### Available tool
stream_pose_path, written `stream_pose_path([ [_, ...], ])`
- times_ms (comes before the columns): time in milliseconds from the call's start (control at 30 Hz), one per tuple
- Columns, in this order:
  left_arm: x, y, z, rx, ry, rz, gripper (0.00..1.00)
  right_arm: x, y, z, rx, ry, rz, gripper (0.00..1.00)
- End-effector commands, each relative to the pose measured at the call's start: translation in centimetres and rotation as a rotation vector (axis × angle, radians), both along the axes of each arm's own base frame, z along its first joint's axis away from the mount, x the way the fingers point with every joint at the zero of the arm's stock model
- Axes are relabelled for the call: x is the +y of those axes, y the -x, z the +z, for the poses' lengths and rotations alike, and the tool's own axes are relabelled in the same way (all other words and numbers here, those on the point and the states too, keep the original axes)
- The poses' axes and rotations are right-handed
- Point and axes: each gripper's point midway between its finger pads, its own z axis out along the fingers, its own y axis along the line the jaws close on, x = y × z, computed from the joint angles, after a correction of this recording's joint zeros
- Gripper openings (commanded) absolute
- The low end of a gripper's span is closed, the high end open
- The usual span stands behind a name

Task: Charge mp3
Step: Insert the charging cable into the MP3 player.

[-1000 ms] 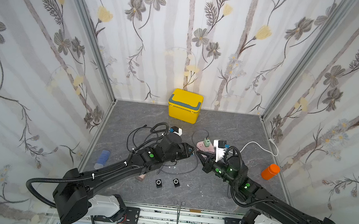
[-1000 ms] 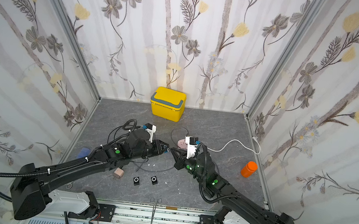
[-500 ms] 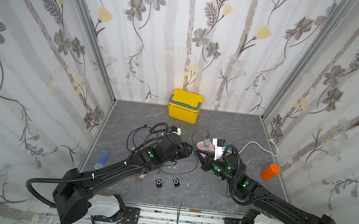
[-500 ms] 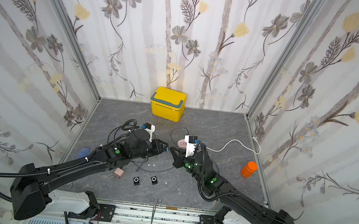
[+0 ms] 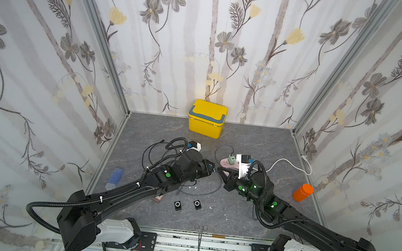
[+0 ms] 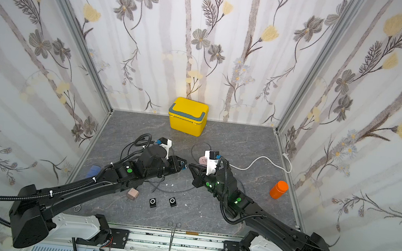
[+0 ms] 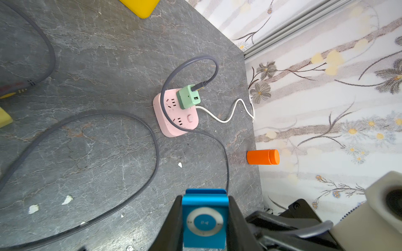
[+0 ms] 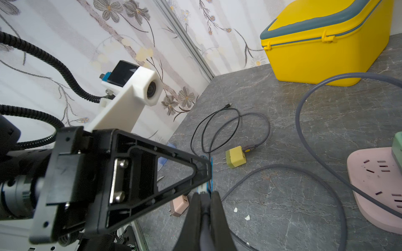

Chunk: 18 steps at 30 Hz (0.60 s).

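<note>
- The grey table point(image 5: 257, 142) carries the setup. A pink power strip point(image 7: 176, 117) lies just right of centre towards the far side, with a green charger point(image 7: 187, 96) plugged into it.
- The left gripper point(image 7: 205, 202) is raised over the middle of the table and clamps the mp3 player by its two side edges.
- The right gripper point(image 8: 205, 198) faces it from the right. Its jaws are closed on the plug end of the grey cable point(image 7: 156, 152), almost at the player's edge.
- The cable runs from the charger in loose loops across the table. It looks limp along its length and stiff only at the plug, so the plug shell is the place to pinch it.
- The blue mp3 player point(image 7: 204, 221) is small, and I judge it light, rigid and smooth enough to slip under a push. The side-edge hold suits it because it keeps the port end and the control wheel clear.
</note>
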Motion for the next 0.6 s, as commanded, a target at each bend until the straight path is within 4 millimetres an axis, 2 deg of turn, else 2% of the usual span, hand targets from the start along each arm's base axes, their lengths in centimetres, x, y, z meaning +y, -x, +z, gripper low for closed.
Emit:
stream_pose_path([
  [0,-4.3,2.0,8.0,-0.15,0.268,-0.204,0.09,0.0,1.6,-5.4,0.108,0.193,0.063,0.0],
  [133,-4.6,2.1,8.6,-0.169,0.274,-0.215,0.09,0.4,2.0,-5.9,0.112,0.221,0.083,0.0],
  [433,-4.6,1.9,9.0,-0.187,0.267,-0.203,0.09,-0.1,2.0,-5.5,0.109,0.183,0.052,0.0],
  [567,-3.8,1.0,8.0,-0.175,0.216,-0.141,0.09,-0.5,2.1,-5.2,0.096,0.189,0.044,0.07],
])
